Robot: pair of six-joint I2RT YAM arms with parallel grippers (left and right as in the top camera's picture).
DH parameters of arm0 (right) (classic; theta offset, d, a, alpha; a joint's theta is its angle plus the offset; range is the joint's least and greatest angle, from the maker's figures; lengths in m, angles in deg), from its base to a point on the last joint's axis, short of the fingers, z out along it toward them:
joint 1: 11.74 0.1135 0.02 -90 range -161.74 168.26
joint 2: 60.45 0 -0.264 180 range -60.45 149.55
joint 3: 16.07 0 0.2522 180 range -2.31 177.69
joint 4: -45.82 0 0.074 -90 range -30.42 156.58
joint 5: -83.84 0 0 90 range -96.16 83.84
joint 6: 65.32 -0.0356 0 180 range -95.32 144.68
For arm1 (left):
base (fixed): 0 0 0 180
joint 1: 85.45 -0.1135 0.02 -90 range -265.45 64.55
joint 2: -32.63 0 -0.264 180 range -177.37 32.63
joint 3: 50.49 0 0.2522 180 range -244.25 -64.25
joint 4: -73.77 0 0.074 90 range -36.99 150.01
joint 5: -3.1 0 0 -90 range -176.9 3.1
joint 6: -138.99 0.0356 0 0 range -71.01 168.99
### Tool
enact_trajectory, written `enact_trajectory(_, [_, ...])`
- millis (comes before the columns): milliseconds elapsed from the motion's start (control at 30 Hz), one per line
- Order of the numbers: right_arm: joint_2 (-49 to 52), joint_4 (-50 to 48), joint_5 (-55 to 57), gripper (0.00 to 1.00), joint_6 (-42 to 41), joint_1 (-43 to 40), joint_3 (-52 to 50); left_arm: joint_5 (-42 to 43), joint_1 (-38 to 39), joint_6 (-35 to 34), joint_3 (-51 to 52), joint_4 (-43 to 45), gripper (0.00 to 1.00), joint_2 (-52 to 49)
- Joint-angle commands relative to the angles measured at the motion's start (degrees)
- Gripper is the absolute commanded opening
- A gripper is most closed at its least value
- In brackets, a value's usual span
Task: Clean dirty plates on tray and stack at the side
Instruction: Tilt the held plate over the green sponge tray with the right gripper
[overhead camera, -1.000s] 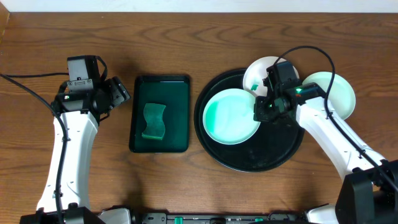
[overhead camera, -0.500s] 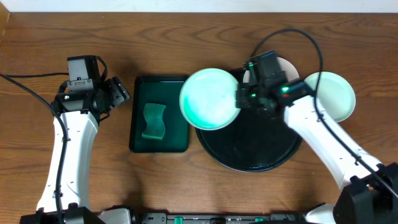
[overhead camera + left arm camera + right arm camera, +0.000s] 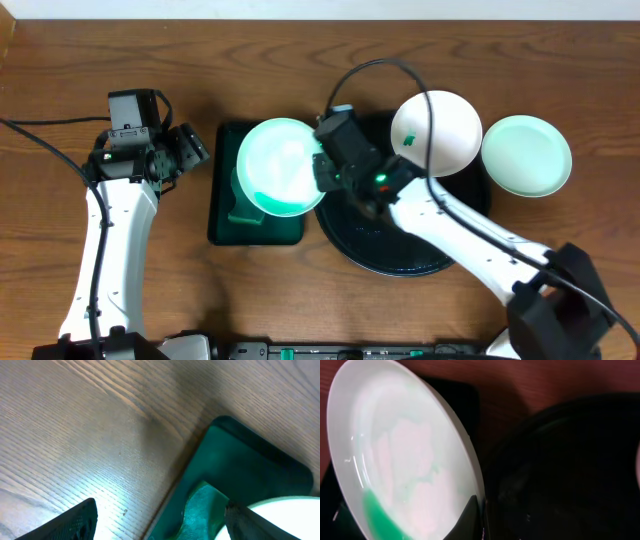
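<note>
Holding the lifted plate [image 3: 395, 450] by its rim, my right gripper [image 3: 322, 172] is clamped on it and has carried it left off the black tray [image 3: 400, 245], over the green tray [image 3: 222, 225] and sponge [image 3: 200, 510]. Wiping comes next, I judge. My left gripper [image 3: 197, 147] waits, fingers spread. Farther right, a second plate [image 3: 437, 132] sits at the black tray's back rim and a third plate [image 3: 526, 155] on the table [image 3: 300, 60].

Right hand [image 3: 323, 171] clamped — left hand [image 3: 196, 147] spread

No text, brand or number can be read anywhere; a small pale label [image 3: 127, 133] on the left arm [image 3: 108, 215] is too blurred.
</note>
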Motion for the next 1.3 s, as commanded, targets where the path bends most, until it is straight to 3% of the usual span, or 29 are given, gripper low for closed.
enact_trajectory(0, [1.09, -2.8, 7.3, 0.01, -0.33, 2.19, 1.16, -0.52, -0.15, -0.15, -0.76, -0.15, 0.81, -0.07])
enact_trajectory(600, [0.0, -20.02, 23.06, 0.01, 30.21, 7.08, 1.77, -0.52, -0.15, -0.17, -0.76, -0.15, 0.81, -0.07])
enact_trajectory(867, [-0.02, -34.53, 35.91, 0.01, 51.06, 12.15, 1.77, -0.52, -0.15, -0.17, -0.76, -0.15, 0.82, -0.07])
enact_trajectory(1033, [-0.02, -43.08, 38.14, 0.01, 62.69, 14.69, 1.77, -0.52, -0.15, -0.17, -0.76, -0.15, 0.81, -0.07])
enact_trajectory(1267, [-0.02, -48.28, 38.1, 0.01, 67.54, 16.61, 1.77, -0.52, -0.15, -0.17, -0.76, -0.15, 0.82, -0.07])
